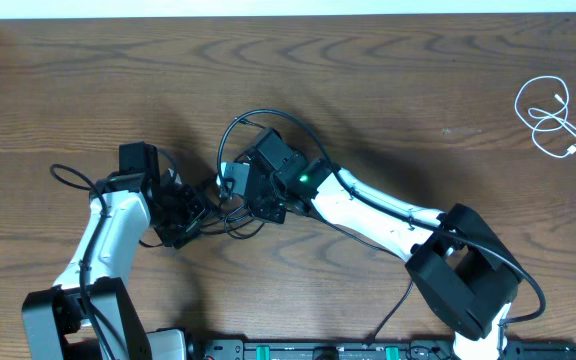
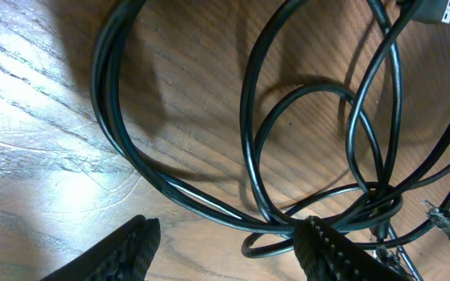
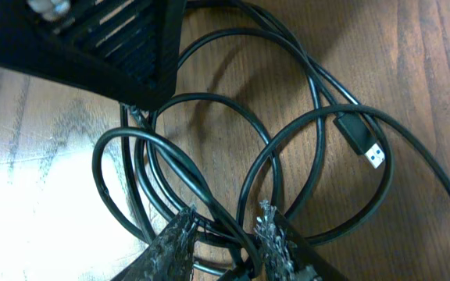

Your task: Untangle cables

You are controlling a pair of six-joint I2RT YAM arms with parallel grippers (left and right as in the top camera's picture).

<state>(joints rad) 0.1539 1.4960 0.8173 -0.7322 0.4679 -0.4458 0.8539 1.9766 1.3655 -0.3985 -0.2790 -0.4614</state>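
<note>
Black cables (image 1: 266,113) lie in a tangle of loops at the table's middle, between my two grippers. In the right wrist view the black loops (image 3: 209,105) cross under my right gripper (image 3: 226,238), whose jaws are closing on a bunch of crossing strands; a USB plug (image 3: 363,144) lies to the right. My left gripper (image 2: 229,246) is open over bare wood, with black strands (image 2: 248,125) lying against its right finger (image 2: 326,250). From above, the left gripper (image 1: 190,212) and right gripper (image 1: 230,190) are close together. A small white cable (image 1: 550,115) lies coiled far right.
The left arm's black wrist body (image 3: 92,39) hangs over the tangle, close to my right fingers. Thicker black leads run along both arms to their bases (image 1: 368,350) at the table's front edge.
</note>
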